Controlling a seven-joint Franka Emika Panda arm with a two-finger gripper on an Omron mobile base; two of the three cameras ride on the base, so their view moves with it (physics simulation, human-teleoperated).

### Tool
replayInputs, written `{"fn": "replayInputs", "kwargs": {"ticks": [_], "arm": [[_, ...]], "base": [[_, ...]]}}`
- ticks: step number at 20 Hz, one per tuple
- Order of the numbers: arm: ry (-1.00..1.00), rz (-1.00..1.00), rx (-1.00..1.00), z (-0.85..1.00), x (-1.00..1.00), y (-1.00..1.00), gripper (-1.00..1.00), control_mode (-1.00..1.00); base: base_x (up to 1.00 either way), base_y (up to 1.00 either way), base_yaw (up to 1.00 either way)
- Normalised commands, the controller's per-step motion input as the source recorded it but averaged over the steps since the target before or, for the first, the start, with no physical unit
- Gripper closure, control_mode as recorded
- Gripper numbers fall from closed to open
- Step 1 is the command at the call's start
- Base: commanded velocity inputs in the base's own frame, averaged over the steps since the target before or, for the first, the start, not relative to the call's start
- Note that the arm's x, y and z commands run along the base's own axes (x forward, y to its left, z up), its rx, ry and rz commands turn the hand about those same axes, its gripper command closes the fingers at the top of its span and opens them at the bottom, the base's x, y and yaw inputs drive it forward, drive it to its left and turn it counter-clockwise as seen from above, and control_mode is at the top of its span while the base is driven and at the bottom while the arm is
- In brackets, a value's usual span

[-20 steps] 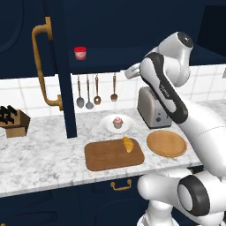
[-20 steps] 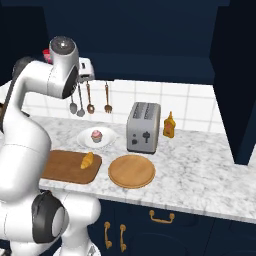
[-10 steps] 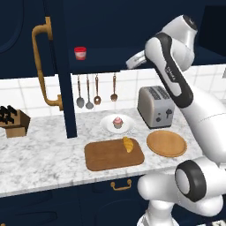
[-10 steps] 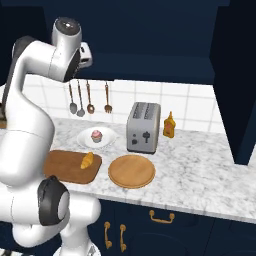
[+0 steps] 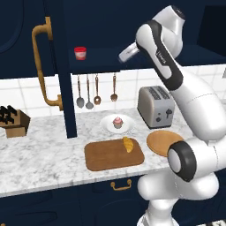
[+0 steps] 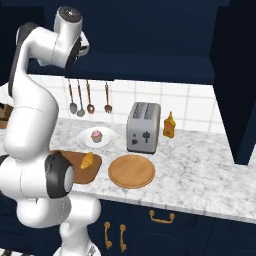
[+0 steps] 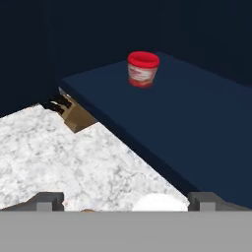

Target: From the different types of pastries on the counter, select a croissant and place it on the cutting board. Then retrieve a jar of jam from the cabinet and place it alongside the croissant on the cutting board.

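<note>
Flat, even rendered light with no visible source brightens the counter (image 5: 39,150) and white tiles, while the cabinet (image 5: 101,26) interior stays very dark (its navy walls nearly merge into black). Shadows are soft and faint. Edges look slightly jagged and low in detail; the jar (image 7: 143,69) reads soft. No glare or edge distortion.

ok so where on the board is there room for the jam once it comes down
The board is bare across its left and middle; the croissant lies near its right back corner. Set the jam left of it. Right of the board it is crowded: the wooden plate, the toaster and the cupcake plate behind.
</note>
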Motion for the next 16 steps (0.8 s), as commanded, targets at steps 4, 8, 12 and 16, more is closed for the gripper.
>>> {"fn": "replayInputs", "kwargs": {"ticks": [4, 8, 12, 16], "arm": [[-0.22, 0.1, 0.0, 0.04, 0.27, 0.35, -1.0, -1.0], [-0.1, 0.16, -0.01, -0.02, 0.01, 0.36, -1.0, -1.0], [-0.04, 0.0, 0.0, 0.07, 0.17, 0.25, -1.0, -1.0], [-0.06, 0.0, 0.0, 0.0, 0.07, 0.04, -1.0, -1.0]], "base": [[0.0, 0.0, 0.0], [0.0, 0.0, 0.0], [0.0, 0.0, 0.0], [0.0, 0.0, 0.0]]}}
